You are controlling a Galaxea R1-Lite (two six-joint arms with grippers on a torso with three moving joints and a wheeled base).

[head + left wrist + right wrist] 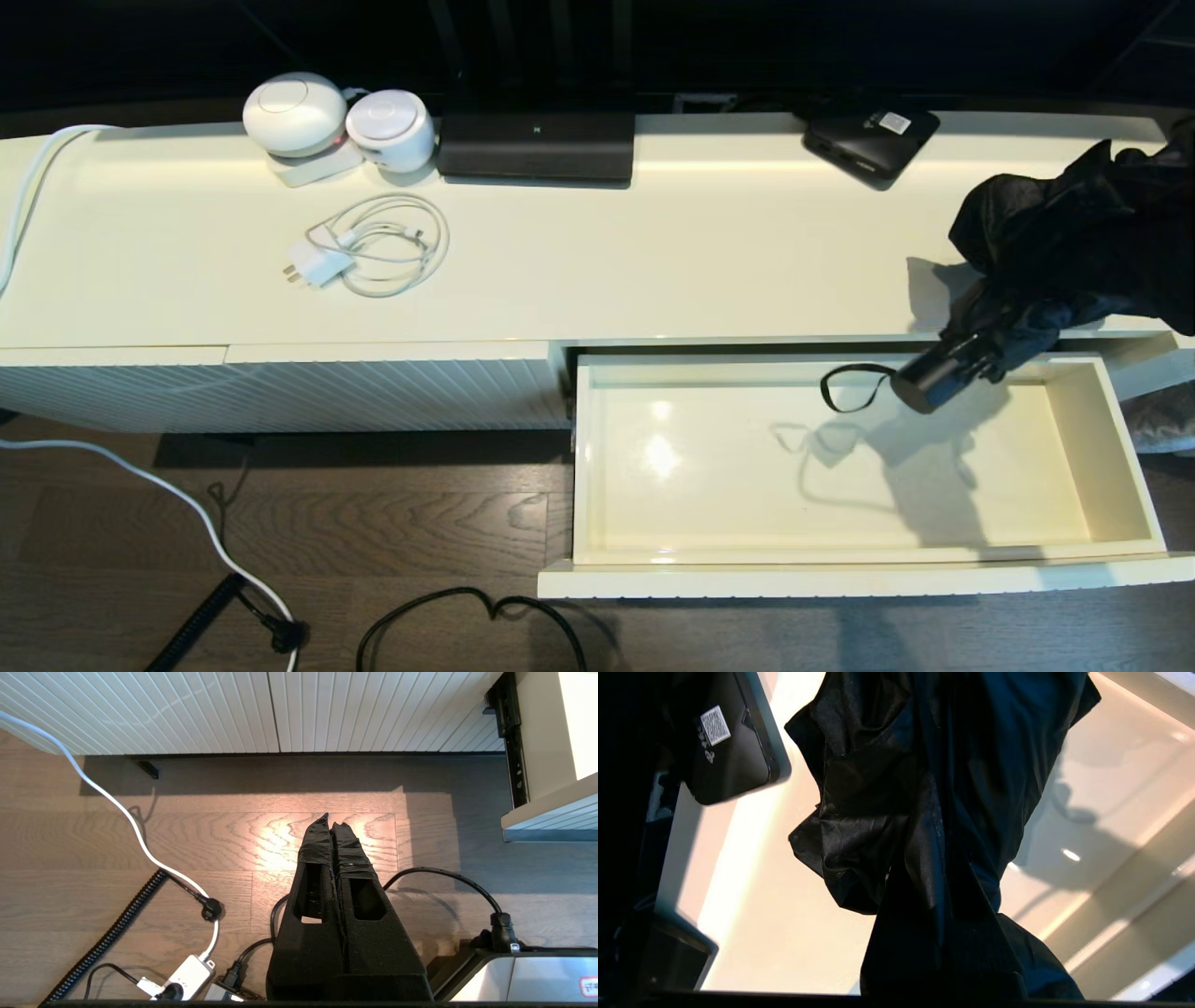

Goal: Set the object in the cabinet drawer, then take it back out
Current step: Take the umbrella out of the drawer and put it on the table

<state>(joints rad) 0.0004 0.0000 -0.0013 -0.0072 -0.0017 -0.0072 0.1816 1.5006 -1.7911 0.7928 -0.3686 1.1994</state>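
The black folding umbrella [1074,233] hangs in the air over the cabinet top's right end and the open drawer's back right corner. Its short handle [938,373] points down-left over the drawer, the wrist loop [845,387] dangling beside it. The cream drawer [840,579] is pulled fully out and its glossy inside holds nothing. In the right wrist view, wrinkly umbrella fabric [887,788] wraps my right gripper [936,868], which is shut on it. My left gripper [331,819] is shut with nothing in it, high over the wooden floor, left of the drawer's corner [546,816].
A flat black box with a white label [868,140] lies at the back of the cabinet top, near the umbrella. Two white round devices [294,112], a coiled charger cable [373,245] and a black flat device [537,145] sit further left. Cables [140,485] cross the floor.
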